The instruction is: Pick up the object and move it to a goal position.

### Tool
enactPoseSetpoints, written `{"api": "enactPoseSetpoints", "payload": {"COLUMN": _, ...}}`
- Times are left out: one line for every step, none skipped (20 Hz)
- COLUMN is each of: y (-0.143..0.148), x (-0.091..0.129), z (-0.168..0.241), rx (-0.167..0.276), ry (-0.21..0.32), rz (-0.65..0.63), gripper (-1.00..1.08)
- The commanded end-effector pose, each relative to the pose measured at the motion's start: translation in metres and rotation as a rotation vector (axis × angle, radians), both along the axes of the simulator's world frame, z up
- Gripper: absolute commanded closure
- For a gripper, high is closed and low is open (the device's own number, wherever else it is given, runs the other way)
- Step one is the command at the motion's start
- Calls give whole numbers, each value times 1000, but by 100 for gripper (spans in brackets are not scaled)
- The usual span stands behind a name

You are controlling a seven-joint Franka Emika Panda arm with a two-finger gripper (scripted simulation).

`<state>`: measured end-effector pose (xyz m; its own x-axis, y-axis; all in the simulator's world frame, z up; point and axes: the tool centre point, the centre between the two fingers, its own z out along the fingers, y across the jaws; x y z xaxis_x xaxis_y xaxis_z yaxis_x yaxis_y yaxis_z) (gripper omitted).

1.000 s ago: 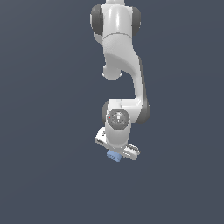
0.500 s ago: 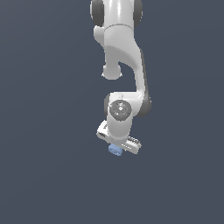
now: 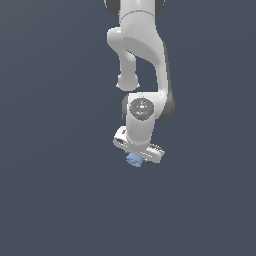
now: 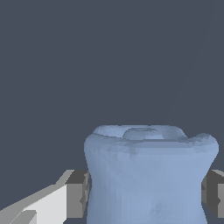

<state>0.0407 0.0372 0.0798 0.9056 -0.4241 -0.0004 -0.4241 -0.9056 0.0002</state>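
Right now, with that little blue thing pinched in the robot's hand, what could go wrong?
The light-blue block is held only by two small grey fingers at its sides, so it might slip out during a fast move. In the exterior view no goal shows, and the block is mostly hidden, so a slip would be hard to spot.

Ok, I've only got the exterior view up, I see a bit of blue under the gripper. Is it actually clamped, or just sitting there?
Observer: Clamped. In the wrist view the grey finger pads press the light-blue block on both sides.
Operator: What shape is the block up close?
Observer: Stubby, with a waist pinched in where the pads sit, flaring wider above.
Operator: And its far end?
Observer: It has a rounded rim with a small raised bump in the middle.
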Motion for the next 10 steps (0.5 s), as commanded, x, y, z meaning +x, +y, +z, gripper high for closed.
{"api": "enactPoseSetpoints", "payload": {"y": 2, "x": -8, "z": 5, "rx": 0, "ry": 0, "rz": 0, "gripper": 108}}
{"api": "enactPoseSetpoints", "payload": {"y": 3, "x": -10, "z": 6, "rx": 0, "ry": 0, "rz": 0, "gripper": 108}}
{"api": "enactPoseSetpoints", "payload": {"y": 4, "x": -13, "z": 8, "rx": 0, "ry": 0, "rz": 0, "gripper": 108}}
{"api": "enactPoseSetpoints", "payload": {"y": 4, "x": -14, "z": 9, "rx": 0, "ry": 0, "rz": 0, "gripper": 108}}
{"api": "enactPoseSetpoints", "payload": {"y": 5, "x": -16, "z": 10, "rx": 0, "ry": 0, "rz": 0, "gripper": 108}}
{"api": "enactPoseSetpoints", "payload": {"y": 5, "x": -17, "z": 11, "rx": 0, "ry": 0, "rz": 0, "gripper": 108}}
{"api": "enactPoseSetpoints", "payload": {"y": 5, "x": -18, "z": 12, "rx": 0, "ry": 0, "rz": 0, "gripper": 108}}
{"api": "enactPoseSetpoints", "payload": {"y": 6, "x": -19, "z": 12, "rx": 0, "ry": 0, "rz": 0, "gripper": 108}}
{"api": "enactPoseSetpoints", "payload": {"y": 6, "x": -20, "z": 13, "rx": 0, "ry": 0, "rz": 0, "gripper": 108}}
{"api": "enactPoseSetpoints", "payload": {"y": 6, "x": -20, "z": 13, "rx": 0, "ry": 0, "rz": 0, "gripper": 108}}
